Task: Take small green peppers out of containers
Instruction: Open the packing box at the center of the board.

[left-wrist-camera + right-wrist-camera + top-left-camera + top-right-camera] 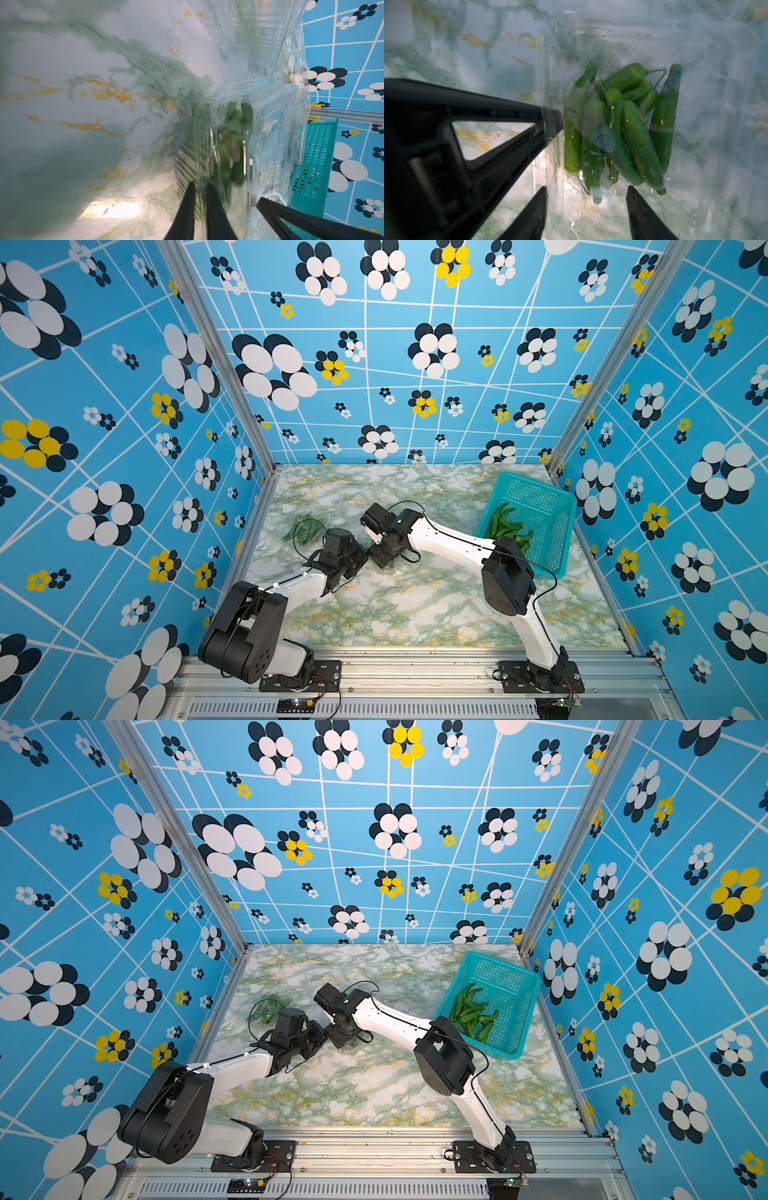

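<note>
A transparent container (708,116) lies on the marble between both grippers, with several small green peppers (623,124) bunched inside. My left gripper (201,186) is shut on that container's thin ribbed wall (209,145); the right wrist view shows its black fingers (550,122) clamped there. My right gripper (586,195) is open at the container's end, the peppers just beyond its fingertips and nothing between them. In both top views the grippers (360,558) (380,558) meet at mid-table, mostly hiding that container.
Another clear container with green peppers (303,526) lies behind the left gripper. A teal perforated basket (540,493) at the back right holds several loose peppers (505,522), close to the right arm's elbow. Patterned walls enclose the table on three sides.
</note>
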